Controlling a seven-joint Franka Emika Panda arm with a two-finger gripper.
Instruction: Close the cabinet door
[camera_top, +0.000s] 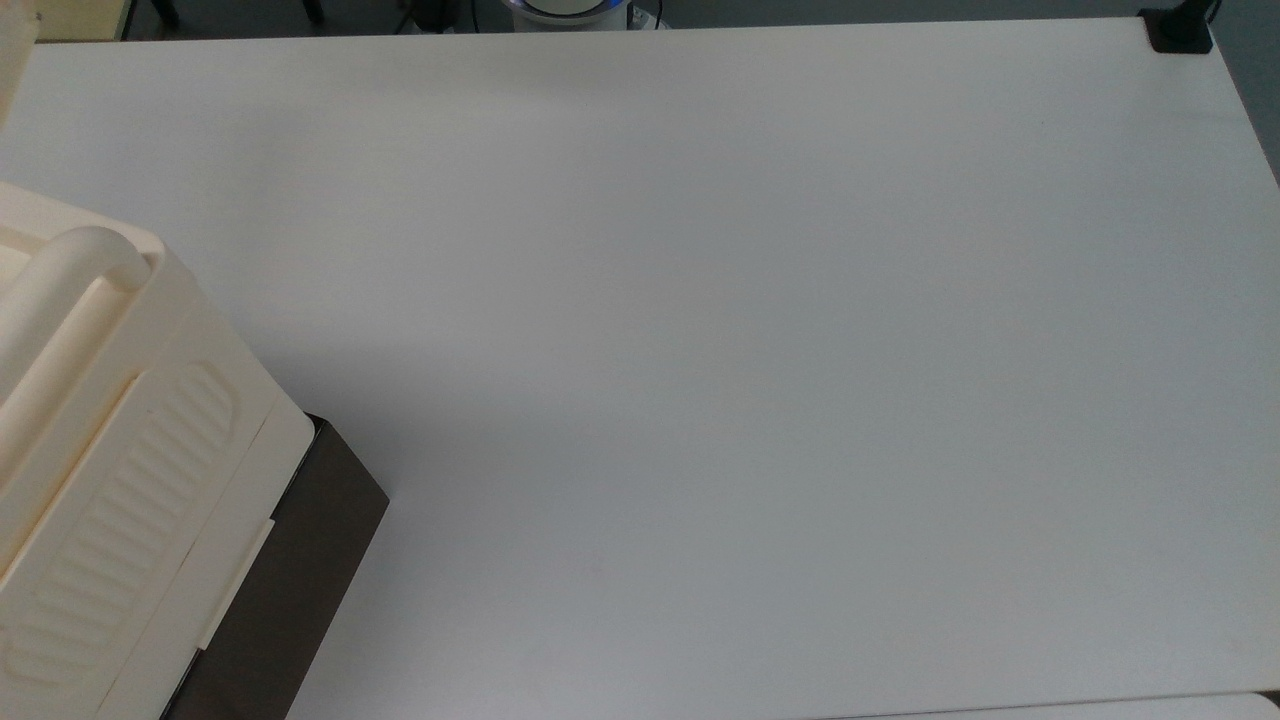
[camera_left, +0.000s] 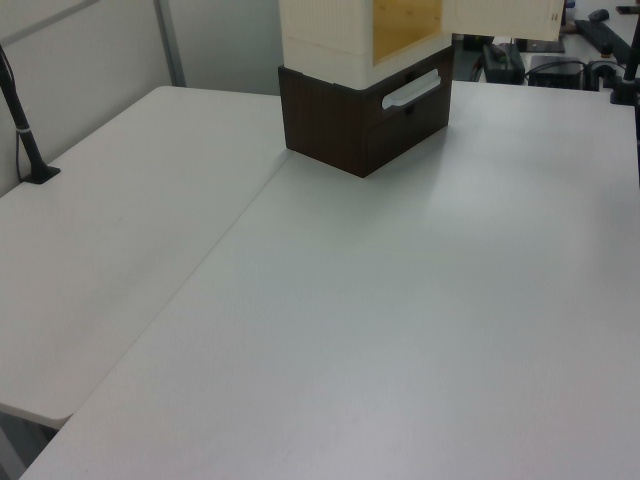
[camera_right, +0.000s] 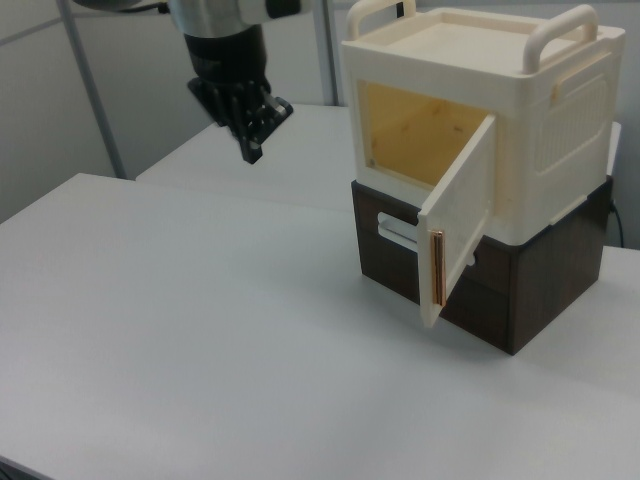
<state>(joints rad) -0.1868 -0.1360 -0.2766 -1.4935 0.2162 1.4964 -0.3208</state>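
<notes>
The cabinet (camera_right: 520, 130) is cream plastic with a yellowish-amber inside, and one side carries a panel of horizontal ribs (camera_top: 120, 500). Under the cabinet sits a dark brown base (camera_right: 520, 290) with a pale cream grip (camera_left: 410, 90). The cabinet door (camera_right: 458, 225) is cream with a copper-coloured strip along its free edge. The desk (camera_top: 750, 350) is plain white. The hand (camera_right: 250, 115) is black below a silver-grey wrist.

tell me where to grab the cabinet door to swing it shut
Take the door at its free edge, by the thin metal strip, coming from the right view's left. It stands ajar, hinged on the cabinet's far side, so that edge probably gives the most leverage.
</notes>
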